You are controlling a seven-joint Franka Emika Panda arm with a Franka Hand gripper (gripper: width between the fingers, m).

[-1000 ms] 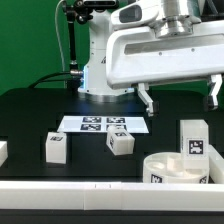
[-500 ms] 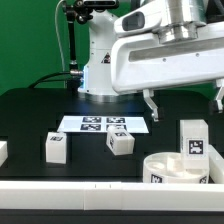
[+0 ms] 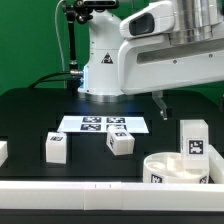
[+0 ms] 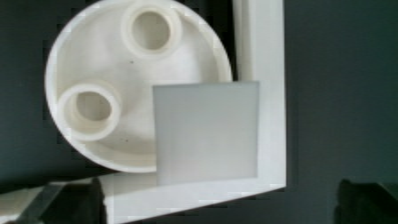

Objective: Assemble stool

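The stool's round white seat (image 3: 170,166) lies at the front on the exterior view's right, its holes facing up. A tagged leg (image 3: 193,137) stands upright at its right edge. Two more legs (image 3: 56,147) (image 3: 121,141) rest on the black table further to the exterior view's left. My gripper (image 3: 192,98) hangs open above the upright leg; one finger (image 3: 160,101) shows, the other is cut off by the frame edge. In the wrist view the seat (image 4: 125,95) and the leg (image 4: 210,125) lie below the open gripper (image 4: 205,208), whose dark fingertips (image 4: 45,205) stand on either side with nothing held.
The marker board (image 3: 103,124) lies flat at the middle of the table, in front of the robot base. A long white rail (image 3: 90,200) runs along the front edge, and another rail (image 4: 260,40) passes beside the seat. A white block (image 3: 3,152) sits at the left edge.
The arm has shifted toward the exterior view's right, bringing the open gripper over the upright leg and seat. The parts on the table have not moved.
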